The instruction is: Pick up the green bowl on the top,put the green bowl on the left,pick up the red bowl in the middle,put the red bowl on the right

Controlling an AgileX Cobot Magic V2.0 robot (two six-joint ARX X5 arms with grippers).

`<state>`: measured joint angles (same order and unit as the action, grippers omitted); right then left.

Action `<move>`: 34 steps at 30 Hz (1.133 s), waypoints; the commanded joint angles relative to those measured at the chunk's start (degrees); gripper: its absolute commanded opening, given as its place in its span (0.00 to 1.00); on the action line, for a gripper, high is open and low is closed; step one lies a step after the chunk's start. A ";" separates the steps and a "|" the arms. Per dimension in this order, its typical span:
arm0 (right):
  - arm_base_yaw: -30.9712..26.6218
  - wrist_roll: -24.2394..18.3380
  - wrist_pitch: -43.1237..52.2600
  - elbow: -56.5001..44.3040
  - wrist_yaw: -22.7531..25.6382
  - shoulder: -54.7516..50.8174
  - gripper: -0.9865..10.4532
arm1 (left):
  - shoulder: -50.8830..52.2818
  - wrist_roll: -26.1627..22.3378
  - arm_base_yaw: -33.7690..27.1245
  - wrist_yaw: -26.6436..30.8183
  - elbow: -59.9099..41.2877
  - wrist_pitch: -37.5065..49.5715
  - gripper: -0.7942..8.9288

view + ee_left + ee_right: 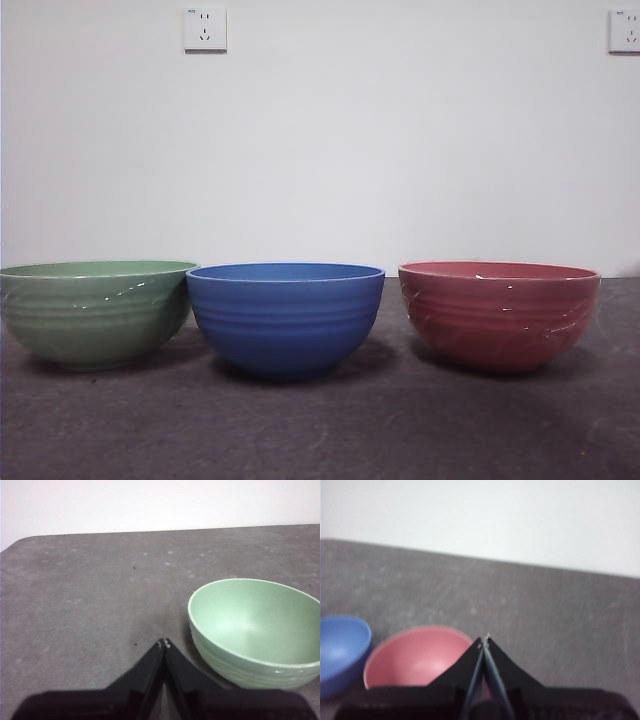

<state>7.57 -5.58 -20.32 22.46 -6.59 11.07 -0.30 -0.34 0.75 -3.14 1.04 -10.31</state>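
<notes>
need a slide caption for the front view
Green bowl, blue bowl and red bowl stand in a row on the grey table.

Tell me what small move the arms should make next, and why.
Probably none beyond staying pulled back: the green bowl already sits alone on the left, the red bowl on the right, the blue bowl between them. The left gripper and right gripper are shut, holding nothing.

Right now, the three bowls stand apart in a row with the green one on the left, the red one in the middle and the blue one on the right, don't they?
Not quite. The front view shows the blue bowl in the middle and the red bowl on the right. The green bowl is on the left, as you said.
</notes>
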 commanded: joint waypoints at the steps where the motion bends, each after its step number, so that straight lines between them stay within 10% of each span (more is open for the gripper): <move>1: -2.36 -0.35 2.40 -6.67 -2.47 -4.02 0.09 | 0.17 0.55 -0.17 0.09 -0.87 -0.04 0.08; 34: -3.02 2.69 8.22 -21.11 -3.56 -10.71 0.09 | 0.17 0.55 -0.17 0.09 -0.87 -0.02 0.08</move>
<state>4.58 -3.60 -12.21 2.02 -10.09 0.32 -0.27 -0.34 0.75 -3.14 1.04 -10.33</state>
